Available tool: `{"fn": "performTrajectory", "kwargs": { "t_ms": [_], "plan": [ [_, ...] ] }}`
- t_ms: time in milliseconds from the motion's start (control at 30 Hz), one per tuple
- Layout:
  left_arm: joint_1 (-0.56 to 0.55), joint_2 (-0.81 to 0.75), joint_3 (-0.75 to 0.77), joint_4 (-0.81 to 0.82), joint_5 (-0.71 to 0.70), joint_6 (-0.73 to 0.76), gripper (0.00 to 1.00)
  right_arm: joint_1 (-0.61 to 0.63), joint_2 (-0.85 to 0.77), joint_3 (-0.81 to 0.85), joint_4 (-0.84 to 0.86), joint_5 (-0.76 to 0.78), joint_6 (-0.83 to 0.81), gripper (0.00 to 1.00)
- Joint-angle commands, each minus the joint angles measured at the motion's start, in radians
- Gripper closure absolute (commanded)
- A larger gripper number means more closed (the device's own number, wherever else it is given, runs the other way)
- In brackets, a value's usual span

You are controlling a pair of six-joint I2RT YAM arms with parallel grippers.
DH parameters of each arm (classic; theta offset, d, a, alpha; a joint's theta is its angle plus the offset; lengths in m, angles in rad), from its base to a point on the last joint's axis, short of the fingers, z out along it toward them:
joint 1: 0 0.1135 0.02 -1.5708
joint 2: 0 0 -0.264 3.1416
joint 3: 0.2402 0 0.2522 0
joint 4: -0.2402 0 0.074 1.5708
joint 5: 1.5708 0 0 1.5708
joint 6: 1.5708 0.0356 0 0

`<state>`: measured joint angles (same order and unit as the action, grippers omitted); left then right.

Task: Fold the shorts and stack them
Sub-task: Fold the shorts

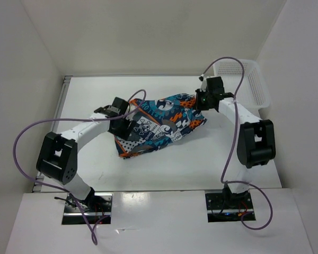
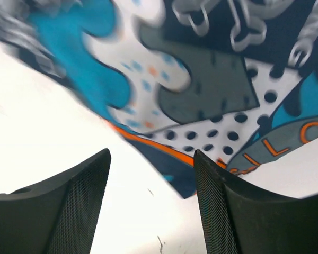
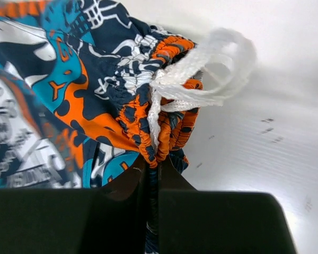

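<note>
Right hand: the black two-finger right hand [image 3: 152, 174] is closed, its fingers pressed together with only a thin seam between them.
Right grip: pinched in that seam is the gathered orange-and-navy waistband edge of the soft cloth shorts [image 3: 69, 106], printed with cartoons in teal blue, orange, white and black. The cloth bunches just above the fingertips. This end is lifted clear of the surface.
Drawstring: a white woven cord [image 3: 201, 79] comes out of the waistband just above the pinch and loops to the right over bare white surface.
Left hand: the black left hand [image 2: 151, 159] is open, its two mesh-textured fingers [image 2: 79, 206] well apart. Between them shows white surface, and an orange-trimmed edge of the shorts lies just beyond the tips. Whether the tips touch down cannot be told.
Shorts: seen from above, they lie crumpled near the middle, stretched from near-left to far-right. The right hand is at the far-right end and the left hand at the left side.
Bench: the flat white bench [image 1: 175, 169] carries the shorts and shows a few faint dark scuffs in the wrist views.
Basket: a white plastic mesh basket [image 1: 249, 79] sits in the far right corner, beyond the right hand and apart from the shorts.
Arms: both black-and-white arms reach in from their bases at the near edge, each trailing a purple cable [image 1: 21, 151].
</note>
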<state>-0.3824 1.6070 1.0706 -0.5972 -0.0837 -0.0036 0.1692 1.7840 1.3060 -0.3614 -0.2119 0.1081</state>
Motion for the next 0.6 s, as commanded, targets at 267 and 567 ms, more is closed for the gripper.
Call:
{"fn": "performTrajectory", "kwargs": {
  "t_ms": [267,567],
  "plan": [
    [-0.09,0.102,0.293,0.045,0.041,0.004,0.26,-0.022,-0.307,-0.079,-0.016,0.201,-0.125,1.0],
    [-0.09,0.287,0.345,0.102,0.119,0.004,0.26,-0.079,-0.301,0.01,-0.016,0.335,-0.214,1.0]
  ]
}}
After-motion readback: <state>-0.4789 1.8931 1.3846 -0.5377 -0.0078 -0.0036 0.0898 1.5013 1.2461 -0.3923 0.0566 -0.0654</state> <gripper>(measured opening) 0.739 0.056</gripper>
